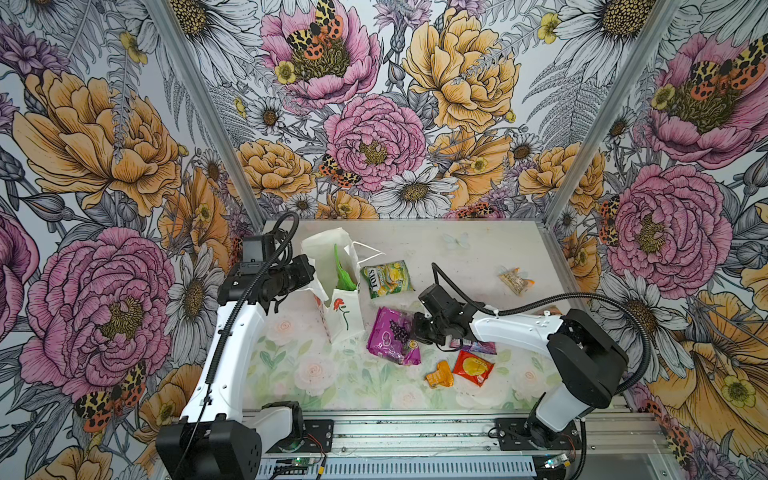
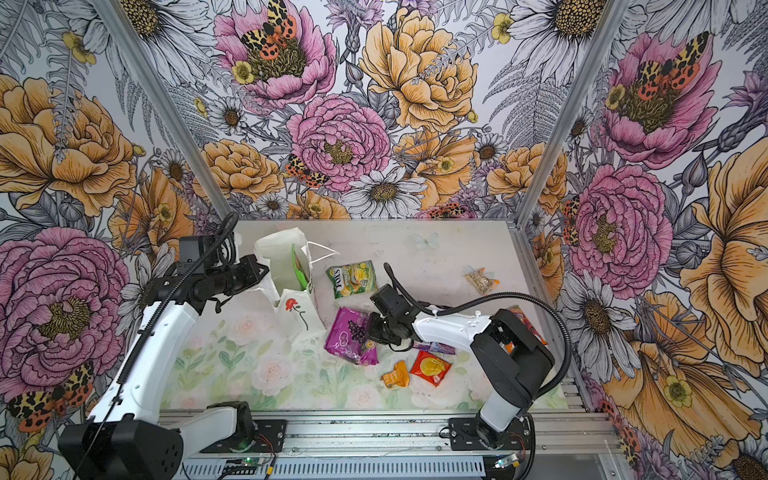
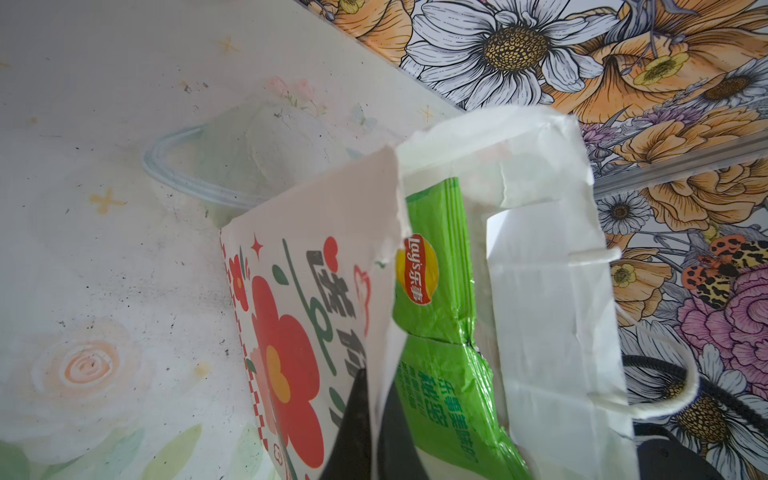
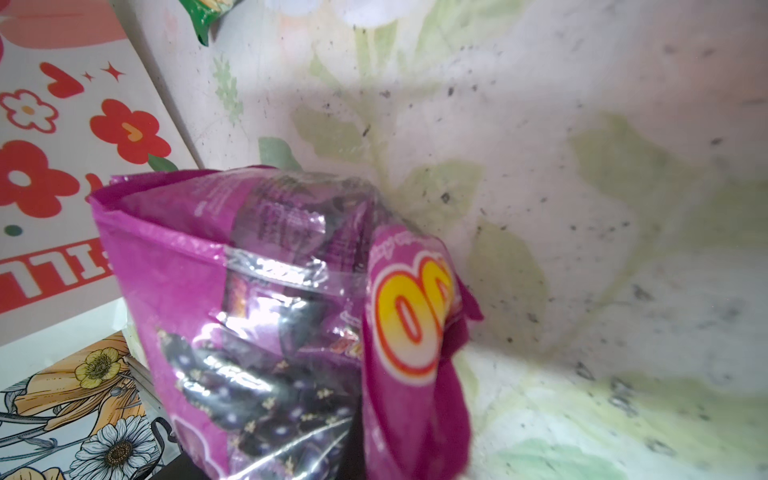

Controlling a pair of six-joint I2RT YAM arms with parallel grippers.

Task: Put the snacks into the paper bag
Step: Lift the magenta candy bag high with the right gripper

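Observation:
The white paper bag (image 1: 347, 320) stands open at the back left, and a light-green packet (image 1: 344, 270) pokes out of its mouth. My left gripper (image 3: 376, 436) is shut on the bag's near wall (image 3: 332, 216), one finger on each side of the paper. My right gripper (image 1: 417, 328) is shut on the edge of the magenta grape packet (image 1: 392, 334), which sits at mid-table beside the bag. The FOX'S packet (image 1: 386, 279), a purple packet (image 1: 482, 347), a red-yellow one (image 1: 473, 368), an orange one (image 1: 439, 375) and a clear one (image 1: 515, 281) lie loose on the mat.
Floral walls close in the table on three sides. A metal rail (image 1: 415, 432) with both arm bases runs along the front edge. Another orange-red packet (image 2: 525, 322) is partly hidden behind my right arm. The bag's cord handle (image 1: 370, 249) hangs toward the FOX'S packet.

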